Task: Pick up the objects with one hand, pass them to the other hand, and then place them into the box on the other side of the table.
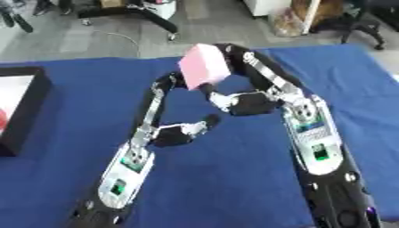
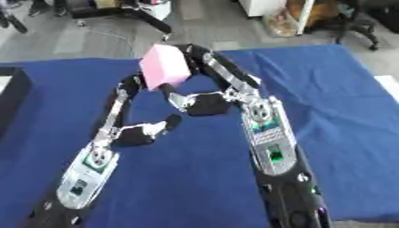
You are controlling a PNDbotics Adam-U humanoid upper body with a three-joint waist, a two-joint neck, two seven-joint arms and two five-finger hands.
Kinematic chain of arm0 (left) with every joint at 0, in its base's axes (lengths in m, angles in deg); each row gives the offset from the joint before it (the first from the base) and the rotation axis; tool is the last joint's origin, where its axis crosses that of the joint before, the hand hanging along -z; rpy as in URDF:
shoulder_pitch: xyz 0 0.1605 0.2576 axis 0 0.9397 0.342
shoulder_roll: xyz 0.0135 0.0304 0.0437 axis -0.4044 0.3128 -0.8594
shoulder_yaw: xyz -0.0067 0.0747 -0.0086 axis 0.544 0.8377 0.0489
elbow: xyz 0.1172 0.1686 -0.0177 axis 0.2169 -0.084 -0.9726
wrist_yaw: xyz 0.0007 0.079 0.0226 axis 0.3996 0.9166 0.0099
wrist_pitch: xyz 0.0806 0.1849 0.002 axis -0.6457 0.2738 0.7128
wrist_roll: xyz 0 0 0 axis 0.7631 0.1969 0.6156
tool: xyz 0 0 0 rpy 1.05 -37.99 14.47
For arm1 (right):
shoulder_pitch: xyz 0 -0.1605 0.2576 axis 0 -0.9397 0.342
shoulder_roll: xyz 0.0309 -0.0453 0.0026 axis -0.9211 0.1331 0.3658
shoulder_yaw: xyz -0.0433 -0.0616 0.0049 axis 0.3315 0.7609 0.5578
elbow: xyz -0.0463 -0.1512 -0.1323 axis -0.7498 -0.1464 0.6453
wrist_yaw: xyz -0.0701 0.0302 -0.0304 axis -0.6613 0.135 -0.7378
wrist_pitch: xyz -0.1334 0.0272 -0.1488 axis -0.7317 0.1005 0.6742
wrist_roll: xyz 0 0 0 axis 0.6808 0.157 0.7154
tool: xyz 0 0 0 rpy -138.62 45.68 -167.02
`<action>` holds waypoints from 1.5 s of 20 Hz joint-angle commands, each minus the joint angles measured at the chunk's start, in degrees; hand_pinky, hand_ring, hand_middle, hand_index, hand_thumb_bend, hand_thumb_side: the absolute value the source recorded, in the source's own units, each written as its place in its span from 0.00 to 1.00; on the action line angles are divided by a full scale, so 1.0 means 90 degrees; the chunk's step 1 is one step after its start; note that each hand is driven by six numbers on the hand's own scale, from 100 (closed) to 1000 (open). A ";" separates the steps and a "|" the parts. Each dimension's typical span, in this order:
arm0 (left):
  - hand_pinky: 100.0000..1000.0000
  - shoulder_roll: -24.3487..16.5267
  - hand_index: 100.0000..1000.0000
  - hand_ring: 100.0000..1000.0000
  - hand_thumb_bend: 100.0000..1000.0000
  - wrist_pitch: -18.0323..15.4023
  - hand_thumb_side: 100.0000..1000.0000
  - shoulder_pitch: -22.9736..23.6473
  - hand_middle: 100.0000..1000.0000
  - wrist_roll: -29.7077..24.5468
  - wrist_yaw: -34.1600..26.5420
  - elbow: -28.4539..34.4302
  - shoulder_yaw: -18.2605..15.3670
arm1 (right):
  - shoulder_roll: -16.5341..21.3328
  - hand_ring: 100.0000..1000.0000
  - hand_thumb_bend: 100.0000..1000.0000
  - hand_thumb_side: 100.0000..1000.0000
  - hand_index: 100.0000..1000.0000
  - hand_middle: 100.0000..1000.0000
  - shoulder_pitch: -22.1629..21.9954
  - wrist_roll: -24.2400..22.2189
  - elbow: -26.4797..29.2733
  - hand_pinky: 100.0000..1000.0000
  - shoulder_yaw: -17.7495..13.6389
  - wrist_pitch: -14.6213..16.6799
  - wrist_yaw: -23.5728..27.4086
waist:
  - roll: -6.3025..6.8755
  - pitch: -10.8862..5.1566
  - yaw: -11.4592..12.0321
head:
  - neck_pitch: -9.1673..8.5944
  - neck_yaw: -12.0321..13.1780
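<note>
Pink block [image 1: 202, 66]: held above the blue tabletop [image 1: 70, 98], near mid-table. Right hand [image 1: 246, 103]: fingers curled round the block. Left hand [image 1: 173, 136]: fingertips at the block's left edge; grip unclear. Black box [image 1: 30, 107]: left edge.

A blue cloth [image 1: 234, 178] covers the surface. Beyond it lies grey floor [image 1: 70, 40]. A black wheeled stand [image 1: 148, 15] and a chair [image 1: 362, 22] stand there.

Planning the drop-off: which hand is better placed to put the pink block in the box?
Left. The box sits at the table's left edge, and the left hand already touches the pink block beside the right hand.
</note>
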 commanded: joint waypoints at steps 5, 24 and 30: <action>0.84 0.0027 0.77 0.65 0.64 -0.0003 0.39 -0.0092 0.65 0.0204 -0.0047 0.0061 -0.0095 | 0.0011 0.63 0.00 0.14 0.54 0.50 0.0084 -0.0105 0.0066 0.68 0.0058 0.0014 0.0006 | -0.0086 0.0038 -0.0021 | -0.0015 0.0029; 0.84 0.0020 0.78 0.66 0.67 -0.0036 0.42 -0.0033 0.67 0.0619 -0.0113 0.0112 -0.0218 | 0.0017 0.62 0.00 0.21 0.54 0.50 0.0020 -0.0182 -0.0178 0.67 0.0066 -0.0161 0.0046 | -0.0094 0.0045 -0.0034 | -0.0015 -0.0015; 0.85 0.0021 0.78 0.66 0.68 -0.0040 0.43 -0.0025 0.67 0.0635 -0.0141 0.0099 -0.0226 | 0.0013 0.62 0.00 0.23 0.54 0.50 -0.0004 -0.0216 -0.0290 0.67 0.0067 -0.0238 0.0023 | -0.0094 0.0044 -0.0043 | -0.0015 -0.0031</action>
